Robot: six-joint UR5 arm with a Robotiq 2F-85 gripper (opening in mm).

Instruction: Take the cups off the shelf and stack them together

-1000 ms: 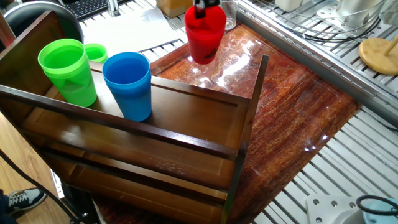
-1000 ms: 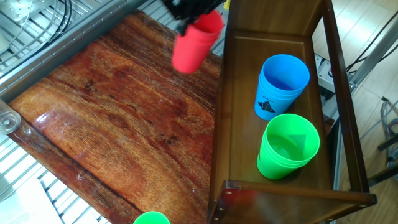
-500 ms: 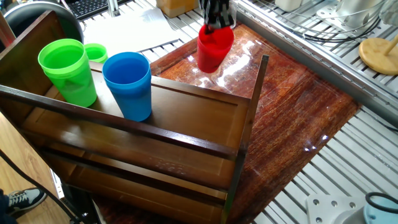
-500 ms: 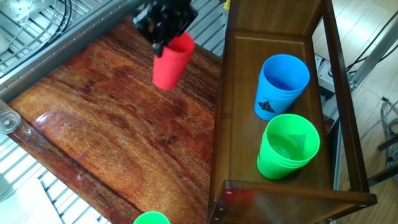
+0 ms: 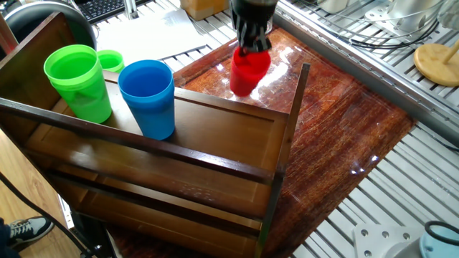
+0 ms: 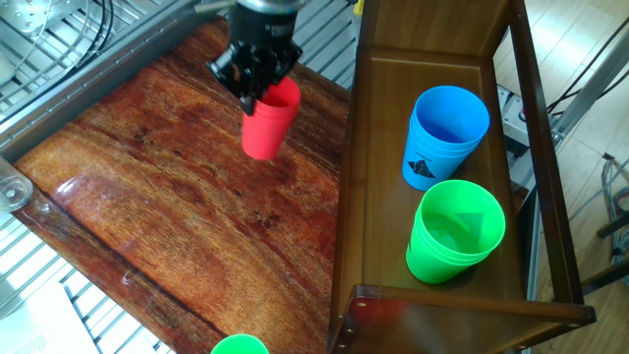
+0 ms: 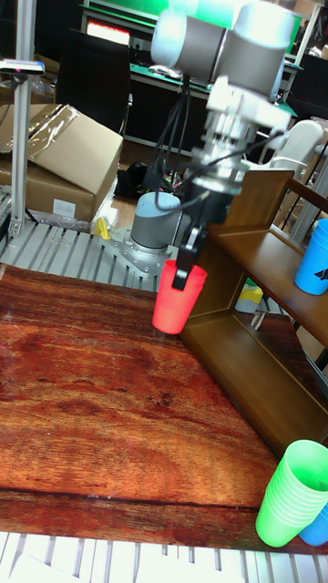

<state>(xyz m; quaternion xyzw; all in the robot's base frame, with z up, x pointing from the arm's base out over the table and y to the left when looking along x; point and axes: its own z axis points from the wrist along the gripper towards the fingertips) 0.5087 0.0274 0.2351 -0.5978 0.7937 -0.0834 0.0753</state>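
My gripper (image 5: 252, 41) (image 6: 257, 85) (image 7: 189, 261) is shut on the rim of the red cup (image 5: 249, 72) (image 6: 267, 126) (image 7: 177, 299). It holds the cup slightly tilted, well above the reddish tabletop (image 6: 147, 197) just off the shelf's end. The blue cup (image 5: 148, 97) (image 6: 446, 133) (image 7: 315, 260) and the green cup (image 5: 77, 82) (image 6: 454, 232) stand upright side by side on the top board of the dark wooden shelf (image 5: 237, 129) (image 6: 378, 197) (image 7: 264, 248). The red cup's base does not touch the table.
A stack of green cups (image 5: 110, 60) (image 6: 239, 344) (image 7: 292, 496) stands on the table past the shelf's far end. Metal slatted surfaces (image 5: 430, 179) surround the tabletop. A round wooden disc (image 5: 437, 63) and cables lie at the back right.
The gripper has carried the red cup away from the shelf's edge and lowered it toward the tabletop. The blue and green cups have not moved.
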